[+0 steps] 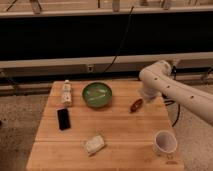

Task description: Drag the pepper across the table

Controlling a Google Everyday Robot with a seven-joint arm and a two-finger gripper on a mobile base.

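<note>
Camera view, Q: pepper (136,105) loc.?
R: On table (125,136), right of green bowl (85,95), just beside gripper (144,96). Jaws wide, nothing held; prob. poised to push it.

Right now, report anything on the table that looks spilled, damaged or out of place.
Nothing stands out. The green bowl, phone, cup and pepper sit intact on the table. The hand hovers open by the pepper's far right end.
</note>
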